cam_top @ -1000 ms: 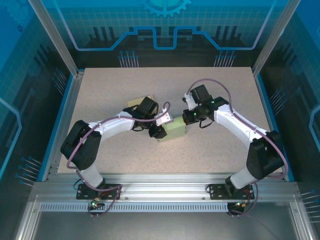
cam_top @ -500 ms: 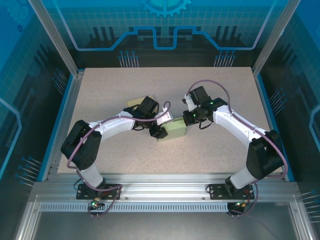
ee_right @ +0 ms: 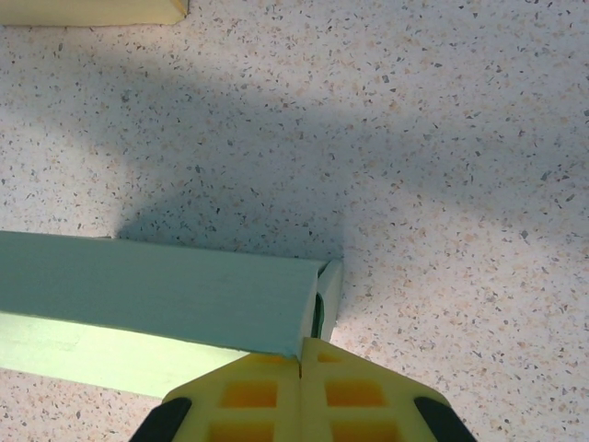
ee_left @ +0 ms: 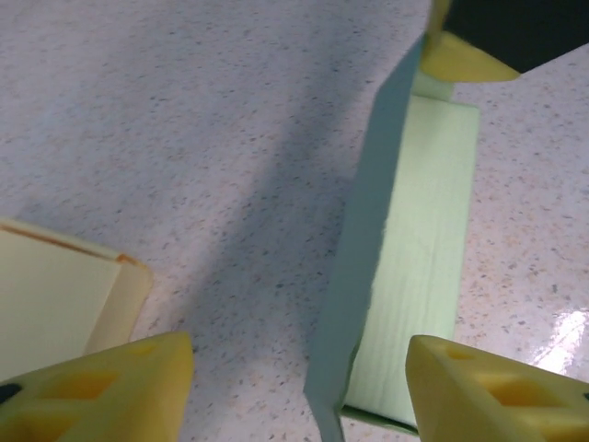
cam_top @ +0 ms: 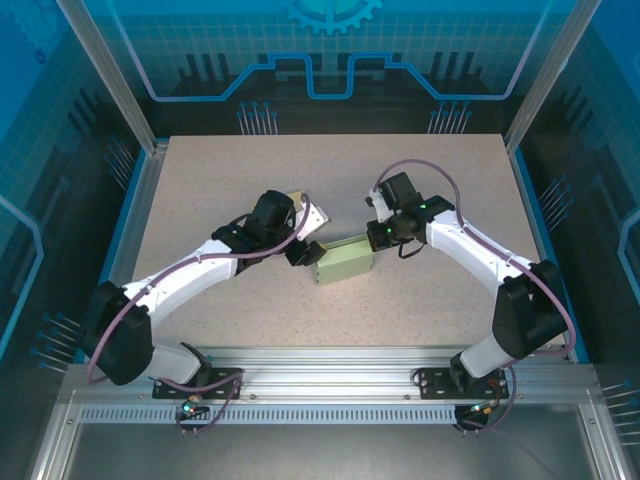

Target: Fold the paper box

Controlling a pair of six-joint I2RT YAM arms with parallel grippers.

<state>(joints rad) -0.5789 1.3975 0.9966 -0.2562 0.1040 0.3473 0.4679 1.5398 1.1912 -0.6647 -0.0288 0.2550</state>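
Your right gripper (cam_top: 378,233) is pinched shut on the paper box (cam_top: 345,260) mid-table (cam_top: 300,170); your left gripper (cam_top: 308,237) sits just beside it, jaws apart.

The top external camera looks down from high behind the near edge over the whole counter (cam_top: 440,300). Each wrist camera sits close above it, facing down, seemingly at a slant. All three share the paper box (cam_top: 346,261).
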